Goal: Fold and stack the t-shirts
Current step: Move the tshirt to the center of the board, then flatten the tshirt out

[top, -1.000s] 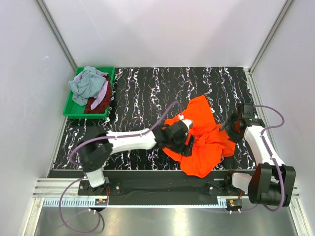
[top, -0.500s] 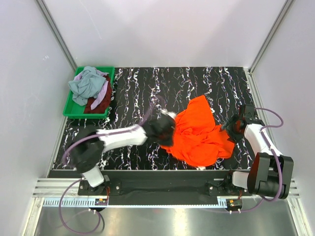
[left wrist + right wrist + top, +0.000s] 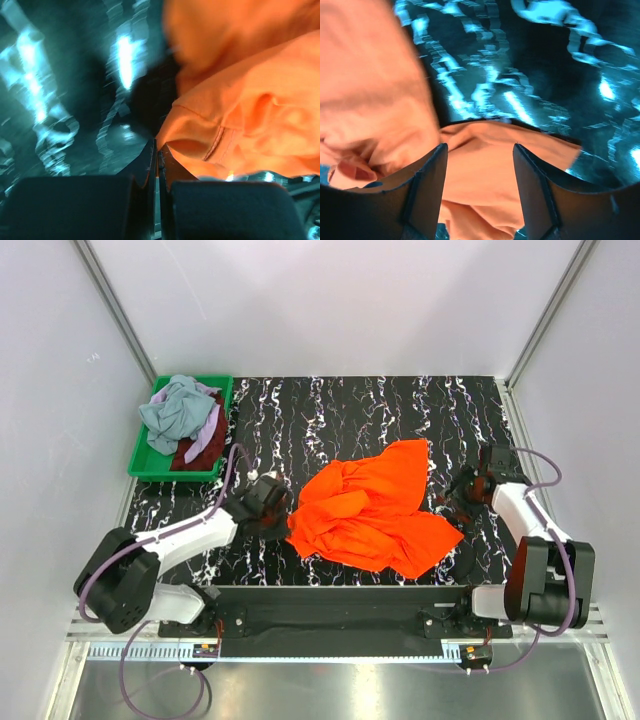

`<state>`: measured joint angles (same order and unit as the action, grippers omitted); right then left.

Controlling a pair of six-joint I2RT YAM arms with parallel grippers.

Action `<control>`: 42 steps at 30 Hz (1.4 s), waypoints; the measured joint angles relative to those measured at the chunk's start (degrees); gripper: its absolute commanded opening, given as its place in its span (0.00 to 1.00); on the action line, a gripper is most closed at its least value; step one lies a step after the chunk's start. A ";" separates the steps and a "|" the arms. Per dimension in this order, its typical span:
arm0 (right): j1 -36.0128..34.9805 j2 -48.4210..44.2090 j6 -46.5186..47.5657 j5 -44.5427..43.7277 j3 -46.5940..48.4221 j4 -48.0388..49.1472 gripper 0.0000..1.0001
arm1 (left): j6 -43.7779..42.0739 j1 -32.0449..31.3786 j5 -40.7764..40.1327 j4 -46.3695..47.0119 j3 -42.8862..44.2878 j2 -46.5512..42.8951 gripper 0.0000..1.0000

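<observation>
The bright orange-red t-shirt (image 3: 370, 505) lies rumpled and spread out on the black marbled table, in the middle toward the near edge. My left gripper (image 3: 284, 524) sits at the shirt's left edge, shut on a fold of the orange cloth (image 3: 240, 110); in the left wrist view its fingers (image 3: 156, 150) meet with fabric coming out at the tip. My right gripper (image 3: 458, 492) hovers open at the shirt's right edge. In the right wrist view orange cloth (image 3: 485, 170) lies below and between its spread fingers (image 3: 479, 149). Other t-shirts, grey-blue (image 3: 172, 415), lilac (image 3: 211, 426) and dark red (image 3: 200, 453), are heaped at the far left.
A green plastic bin (image 3: 175, 475) at the table's far left holds the heaped shirts. White walls with metal frame posts close in the table on three sides. The arms' bases and purple cables sit along the near edge.
My left gripper shut on the orange shirt and pulled it left, drawing the bunched cloth out wider. My right gripper shifted slightly and narrowed a little, staying open.
</observation>
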<state>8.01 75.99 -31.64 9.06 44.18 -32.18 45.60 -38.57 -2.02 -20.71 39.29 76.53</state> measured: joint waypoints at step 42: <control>-5.27 50.14 8.39 3.82 50.40 7.58 0.00 | -14.91 7.91 14.16 -0.31 27.43 27.80 0.00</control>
<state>2.74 126.13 -23.24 12.88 94.59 -24.60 30.70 -30.65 12.14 -21.02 66.72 104.33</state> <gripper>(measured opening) 0.013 0.014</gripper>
